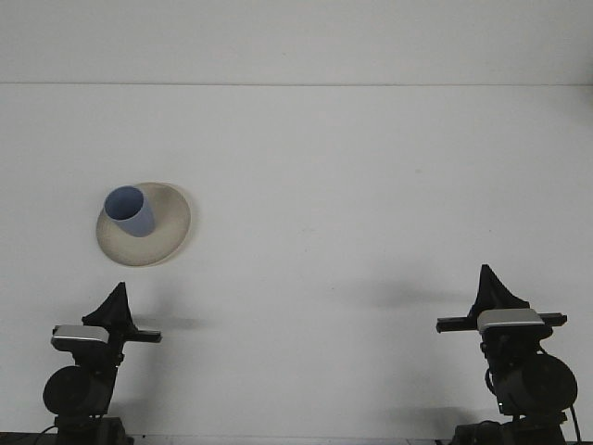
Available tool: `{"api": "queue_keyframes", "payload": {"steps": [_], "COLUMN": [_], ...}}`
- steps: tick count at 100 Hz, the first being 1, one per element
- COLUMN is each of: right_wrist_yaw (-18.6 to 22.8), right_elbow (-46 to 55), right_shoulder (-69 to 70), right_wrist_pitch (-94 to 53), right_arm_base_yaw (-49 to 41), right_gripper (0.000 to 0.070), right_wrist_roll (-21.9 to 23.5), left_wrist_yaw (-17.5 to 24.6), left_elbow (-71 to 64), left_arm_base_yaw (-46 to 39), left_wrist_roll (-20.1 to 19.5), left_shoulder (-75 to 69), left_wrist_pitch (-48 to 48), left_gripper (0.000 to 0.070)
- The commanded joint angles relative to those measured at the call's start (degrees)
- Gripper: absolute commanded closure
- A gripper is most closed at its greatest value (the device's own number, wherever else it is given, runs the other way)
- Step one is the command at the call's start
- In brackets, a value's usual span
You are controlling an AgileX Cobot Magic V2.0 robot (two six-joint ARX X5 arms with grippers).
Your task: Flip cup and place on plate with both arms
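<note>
Cup [131,210], blue and open end up, stands on the plate [167,236] at the left of the tabletop [352,185], set about in the plate's middle. The plate is pale and round and lies flat, with nothing else near it. From how things lie, the cup looks flipped and placed, so the task appears to be at or near its end. The left hand [119,298] sits low at the near edge, just in front of the plate and apart from it, touching neither plate nor cup; its fingers come to a narrow dark point, so they look pressed together and hold nothing. The right hand [489,278] sits at the near right, well apart from the cup and plate, its fingers likewise drawn to a point and empty. What could go wrong from here is mostly on the left side: that arm is near the plate, and a forward or sideways sweep could nudge the plate's near rim. Though the cup stands near the plate's middle, a knock or a jolt to the plate could tip it off onto the tabletop. The right arm is far enough away that it poses little risk
</note>
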State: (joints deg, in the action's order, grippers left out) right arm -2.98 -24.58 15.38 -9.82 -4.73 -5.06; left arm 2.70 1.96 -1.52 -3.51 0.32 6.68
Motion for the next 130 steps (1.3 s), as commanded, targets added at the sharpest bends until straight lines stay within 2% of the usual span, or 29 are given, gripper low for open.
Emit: {"api": "queue_keyframes", "payload": {"steps": [1,31,48,130], "right_wrist_yaw": [0.22,0.13,-0.04,-0.07], "right_elbow": [3.1,19.69,24.0,23.82], "right_shoulder": [-1.75,-15.43,-15.32,-15.32], "right_wrist_pitch": [1.22,6.8,9.88,10.29], "right_arm_base_yaw": [0.46,0.96,1.27,1.22], "right_gripper": [0.07,0.07,0.07,0.07], "right_wrist_roll": [-6.05,-12.83,-13.27,-12.59], "left_wrist_yaw": [-0.15,-0.15,-0.15,-0.15], "left_elbow": [-1.16,-1.16,-1.16,-1.16], "left_arm_base_yaw": [0.04,0.04,0.04,0.04], "left_wrist_roll": [0.11,0.11,0.11,0.11], "left_shoulder": [-0.07,-0.07,-0.07,-0.07], "left_wrist_pitch": [0.72,0.7,0.72,0.72], "left_gripper": [0.0688,0.0688,0.0688,0.0688]}}
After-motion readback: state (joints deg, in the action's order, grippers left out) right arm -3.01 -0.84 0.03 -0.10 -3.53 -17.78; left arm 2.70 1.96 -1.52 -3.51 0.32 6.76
